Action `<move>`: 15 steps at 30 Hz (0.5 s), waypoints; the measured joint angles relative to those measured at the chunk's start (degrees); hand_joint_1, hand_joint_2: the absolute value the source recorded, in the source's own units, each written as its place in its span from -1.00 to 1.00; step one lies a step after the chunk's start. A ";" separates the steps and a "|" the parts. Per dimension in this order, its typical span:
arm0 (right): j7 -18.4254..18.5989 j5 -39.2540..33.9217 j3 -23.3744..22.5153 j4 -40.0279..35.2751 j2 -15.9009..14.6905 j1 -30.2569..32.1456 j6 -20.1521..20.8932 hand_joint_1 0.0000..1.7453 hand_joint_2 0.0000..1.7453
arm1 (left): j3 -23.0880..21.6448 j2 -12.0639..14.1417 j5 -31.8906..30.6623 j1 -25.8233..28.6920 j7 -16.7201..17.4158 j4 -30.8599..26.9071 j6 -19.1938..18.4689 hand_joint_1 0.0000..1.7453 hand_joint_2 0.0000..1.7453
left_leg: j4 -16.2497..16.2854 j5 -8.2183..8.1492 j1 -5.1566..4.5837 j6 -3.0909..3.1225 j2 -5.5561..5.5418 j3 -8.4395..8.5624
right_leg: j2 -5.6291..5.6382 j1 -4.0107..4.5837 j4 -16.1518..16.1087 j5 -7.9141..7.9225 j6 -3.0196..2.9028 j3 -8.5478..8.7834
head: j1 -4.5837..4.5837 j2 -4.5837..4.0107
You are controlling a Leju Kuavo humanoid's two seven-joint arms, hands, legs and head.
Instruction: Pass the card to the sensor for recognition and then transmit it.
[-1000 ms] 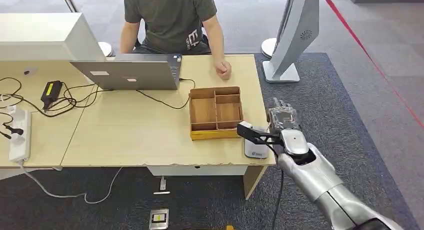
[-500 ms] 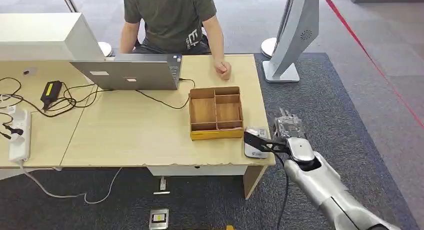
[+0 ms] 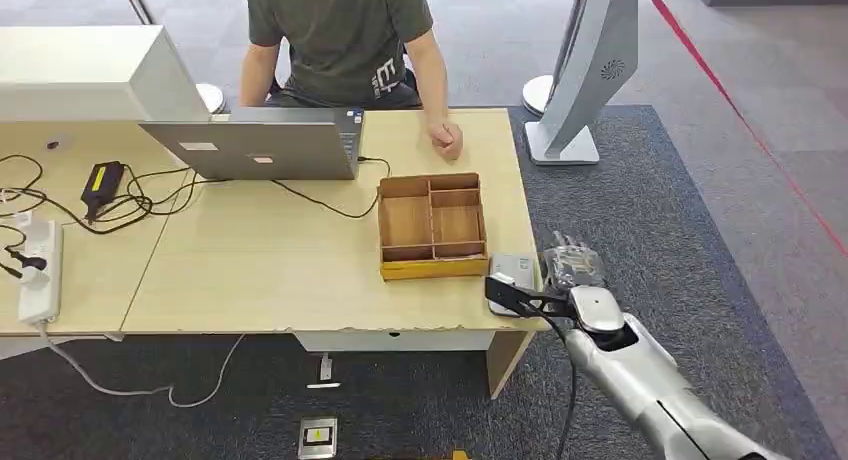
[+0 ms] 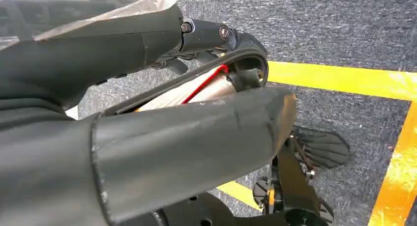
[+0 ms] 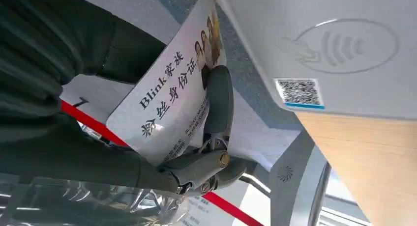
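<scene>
Right hand (image 3: 575,280) clamped on the card (image 5: 167,96), pinched between a finger across its printed face and the rest of the hand behind. Card held just beside the grey sensor (image 3: 516,278), at the near right corner of the surface (image 3: 250,270); from the wrist camera, the card's far edge overlaps the sensor's edge, with the contactless symbol (image 5: 339,44) and the QR sticker (image 5: 298,91) further in across the pad. Contact between card and sensor cannot be told. Long axis of the card running outward from the hand, roughly toward the sensor, tilted to its top face rather than flat against it. Judged next need: bring the card flat and further in over the symbol, then hand it on. Right hand by far the nearer; left hand open and empty, over the floor away from the table. Wooden tray (image 3: 432,227) to the left of the sensor and slightly further back, with several compartments, nothing visible in any. Further back, a laptop (image 3: 255,148) and a seated person (image 3: 345,40) with a fist resting on the surface.
</scene>
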 joint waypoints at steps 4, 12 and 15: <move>0.00 0.28 0.50 -0.31 0.46 -0.06 0.13 1.00 1.00 | 0.00 0.00 0.13 0.00 0.09 0.00 0.00 -1.00 -1.00 | 0.00 0.00 0.00 0.00 0.00 -0.01 | 0.00 0.00 0.00 0.00 0.00 0.00 | 0.00 0.00; 0.00 1.03 1.29 -0.52 0.61 -0.14 0.26 1.00 1.00 | 0.00 0.07 0.15 0.02 0.19 0.00 0.00 -1.00 -1.00 | 0.00 0.00 -0.01 0.00 0.00 -0.03 | 0.00 0.00 0.00 0.00 0.00 0.00 | 0.00 0.00; 1.12 1.68 1.66 -1.47 0.52 -0.94 1.40 1.00 1.00 | 0.00 0.11 0.22 0.00 0.33 0.00 0.04 -1.00 -1.00 | 0.00 0.00 0.00 0.00 0.01 -0.01 | 0.00 0.00 0.00 0.00 0.00 -0.02 | 0.00 0.00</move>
